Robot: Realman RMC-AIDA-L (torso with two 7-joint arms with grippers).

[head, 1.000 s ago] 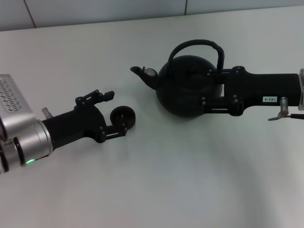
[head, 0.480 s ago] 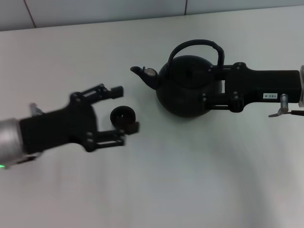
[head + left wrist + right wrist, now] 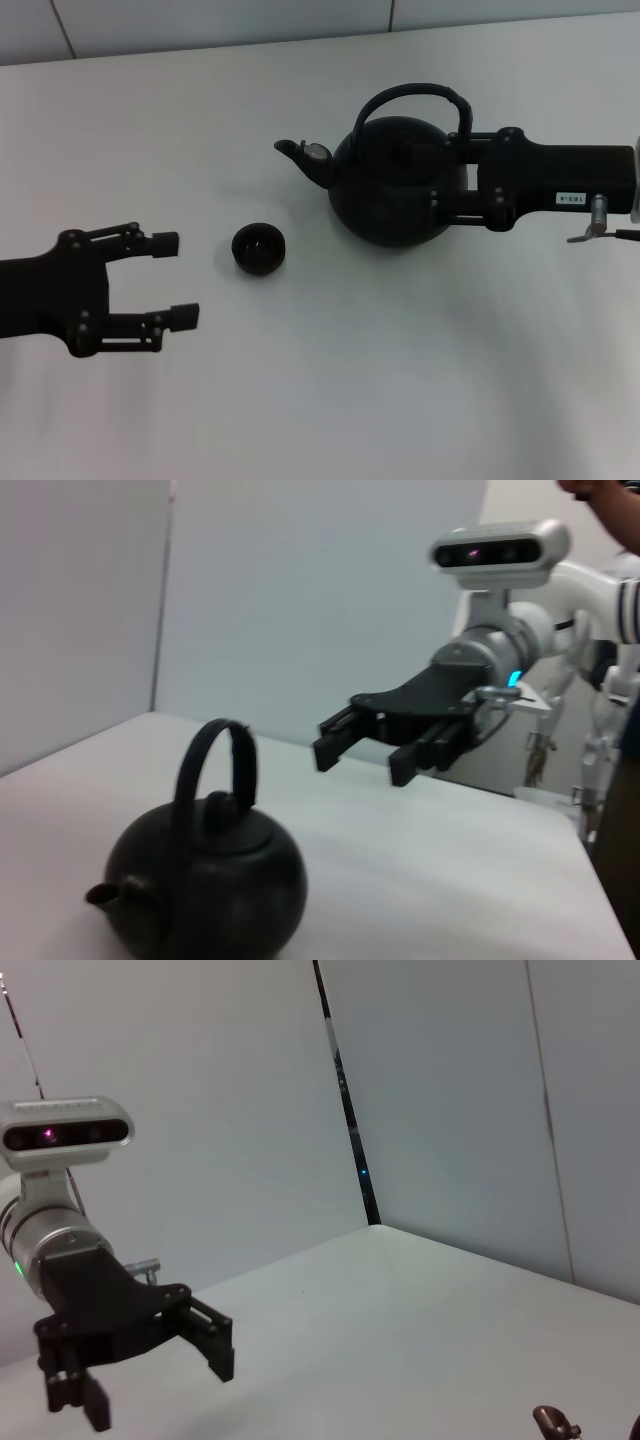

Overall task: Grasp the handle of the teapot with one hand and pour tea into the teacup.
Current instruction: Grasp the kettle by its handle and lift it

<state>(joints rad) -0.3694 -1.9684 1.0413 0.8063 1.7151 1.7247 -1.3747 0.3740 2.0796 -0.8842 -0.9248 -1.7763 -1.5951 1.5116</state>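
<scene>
A: Where do the things stand at this moment?

B: The large round matte-black teapot (image 3: pixel 392 190) sits on the white table (image 3: pixel 400 380), with its short spout turned toward the robot's left. The tiny round black teacup (image 3: pixel 258 248) stands upright on the table, near the spout but apart from it, a little toward the robot.

A: And the two pincers?

B: The left gripper (image 3: pixel 175 280) is beside the teacup on the left side, not touching it. Its two fingers are spread wide and nothing is between them. The right gripper (image 3: pixel 455 175) reaches in from the right at the height of the pot's body, close to where the tall arched black handle (image 3: pixel 415 100) joins the pot. In the left wrist view the right gripper (image 3: pixel 370 742) looks parted and empty, behind the pot and apart from the arch of the handle (image 3: pixel 212 765).

A: So how much of the task is done?

B: I judge that nearly all is done. The handle is not grasped, the teapot is not lifted, and I see no tea going into the teacup. What the cup contains I cannot tell, its inside is only dark.

A: What is left, then?

B: To draw the right gripper back, away from the teapot.
</scene>
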